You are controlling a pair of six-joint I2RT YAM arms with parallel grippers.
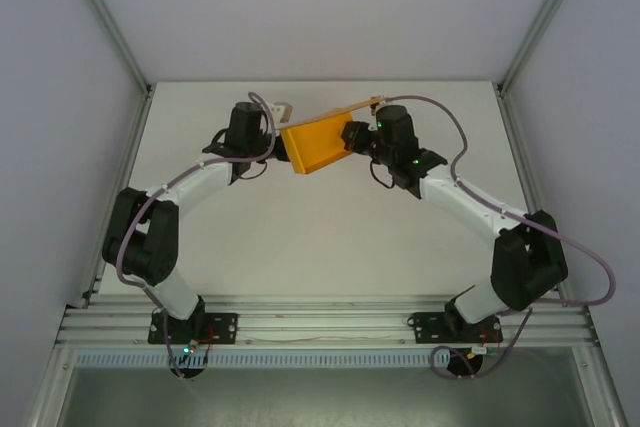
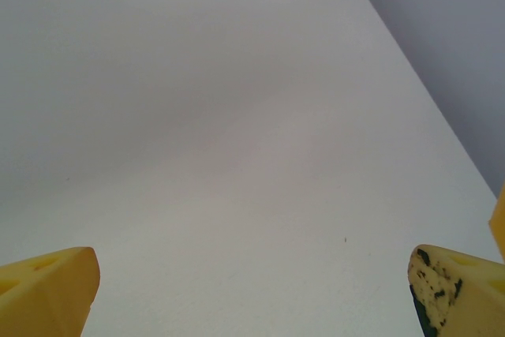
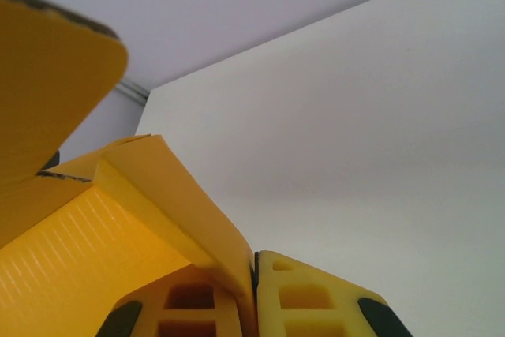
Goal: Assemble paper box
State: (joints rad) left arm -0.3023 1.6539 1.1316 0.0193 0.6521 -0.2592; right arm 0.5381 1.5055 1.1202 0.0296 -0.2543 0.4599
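Right hand [image 3: 254, 274] pinches paper box [image 1: 315, 145] edge — left hand [image 2: 252, 293] wide over table [image 2: 237, 116].

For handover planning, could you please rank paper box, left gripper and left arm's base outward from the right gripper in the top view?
1. paper box, held by right gripper
2. left gripper, box's left side
3. left arm's base, near-left edge

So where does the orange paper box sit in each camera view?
Top external: paper box upper centre, over the white table.
Left wrist: likely the orange sliver at the right edge.
Right wrist: lower left, a flap pinched by the right end effector.
Shared landmark: that white table.
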